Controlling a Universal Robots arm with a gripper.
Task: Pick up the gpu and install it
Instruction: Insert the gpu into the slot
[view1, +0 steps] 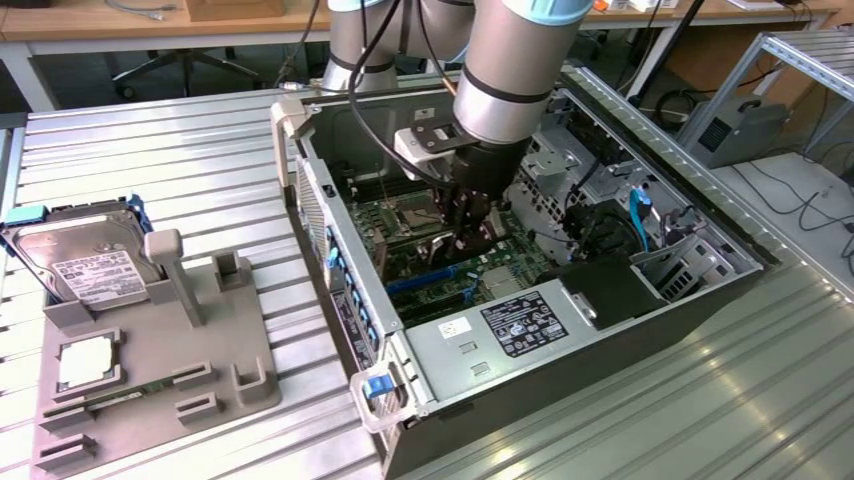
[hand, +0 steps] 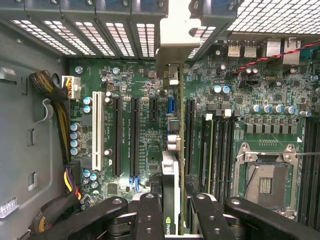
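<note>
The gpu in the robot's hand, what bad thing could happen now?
1. The hand grips the gpu edge-on over the motherboard. If it is not lined up with one of the long black slots, its edge might press on small parts instead.
2. Its silver bracket sits close to the case's back grille, so it might catch there.
3. Held by one thin edge, the card could tilt.

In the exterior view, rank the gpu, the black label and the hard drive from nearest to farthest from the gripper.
1. gpu, held in the gripper.
2. black label, on the grey cover inside the case.
3. hard drive, outside the case, at the exterior view's left.
</note>
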